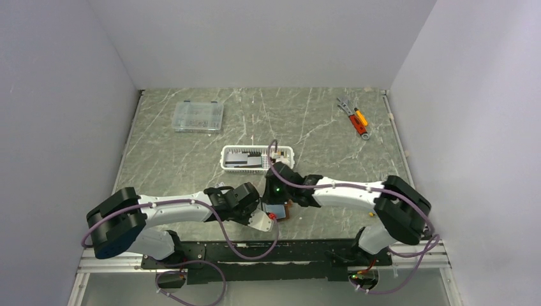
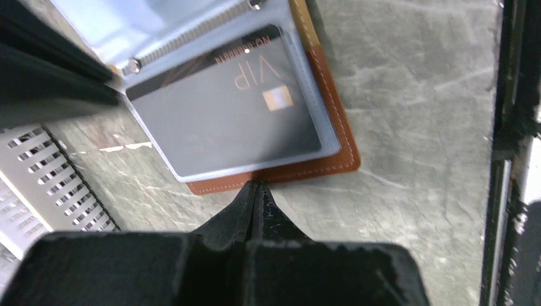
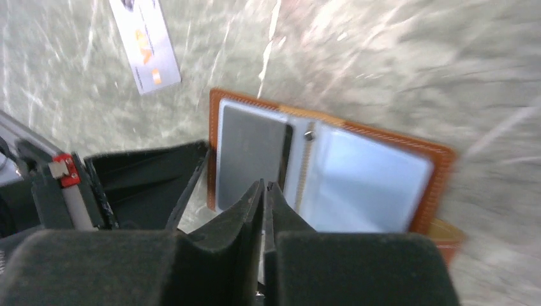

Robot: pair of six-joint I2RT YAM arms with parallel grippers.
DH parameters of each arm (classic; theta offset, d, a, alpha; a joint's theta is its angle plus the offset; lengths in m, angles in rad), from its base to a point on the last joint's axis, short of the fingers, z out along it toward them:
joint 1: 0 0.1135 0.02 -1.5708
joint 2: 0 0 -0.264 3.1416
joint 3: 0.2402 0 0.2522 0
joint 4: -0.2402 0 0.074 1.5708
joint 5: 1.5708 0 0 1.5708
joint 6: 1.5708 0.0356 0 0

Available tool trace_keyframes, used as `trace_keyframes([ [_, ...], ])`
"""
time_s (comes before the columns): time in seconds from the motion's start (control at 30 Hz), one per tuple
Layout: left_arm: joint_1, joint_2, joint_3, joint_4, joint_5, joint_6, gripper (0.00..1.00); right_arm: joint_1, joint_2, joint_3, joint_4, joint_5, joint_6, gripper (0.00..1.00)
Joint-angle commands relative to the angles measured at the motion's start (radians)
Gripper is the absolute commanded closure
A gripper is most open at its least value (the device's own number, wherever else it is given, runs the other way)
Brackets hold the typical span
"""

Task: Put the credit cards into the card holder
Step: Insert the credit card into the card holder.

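One black card (image 2: 229, 108) sits sleeved in the card holder (image 1: 279, 210), open near the desk's near edge between your arms; the left gripper (image 2: 255, 191) and right gripper (image 3: 265, 191) are pinched shut and empty, so you must open one for the cards in the white basket.

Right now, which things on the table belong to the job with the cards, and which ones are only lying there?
For the job:
- open card holder
- dark VIP card in its sleeve
- cards in the white basket

Only lying there:
- small pale thing nearby
- clear compartment box
- orange-handled tool
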State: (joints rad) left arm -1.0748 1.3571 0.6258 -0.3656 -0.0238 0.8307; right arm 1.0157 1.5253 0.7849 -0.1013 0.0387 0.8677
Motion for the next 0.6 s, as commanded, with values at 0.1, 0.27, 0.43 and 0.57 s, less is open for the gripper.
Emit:
trace_keyframes([
  [0.1, 0.068, -0.111, 0.105, -0.176, -0.005, 0.012, 0.66, -0.21, -0.224, 0.098, -0.172, 0.041, -0.148, 0.65],
  [0.27, 0.139, -0.151, 0.199, -0.239, -0.019, 0.037, 0.53, -0.325, -0.125, 0.273, -0.258, 0.036, -0.25, 0.52],
  [0.43, 0.264, -0.165, 0.318, -0.244, 0.005, 0.047, 0.51, -0.382, 0.068, 0.481, -0.365, 0.065, -0.315, 0.46],
  [0.57, 0.4, -0.187, 0.428, -0.251, 0.12, -0.026, 0.01, -0.386, 0.193, 0.579, -0.419, 0.098, -0.33, 0.43],
])
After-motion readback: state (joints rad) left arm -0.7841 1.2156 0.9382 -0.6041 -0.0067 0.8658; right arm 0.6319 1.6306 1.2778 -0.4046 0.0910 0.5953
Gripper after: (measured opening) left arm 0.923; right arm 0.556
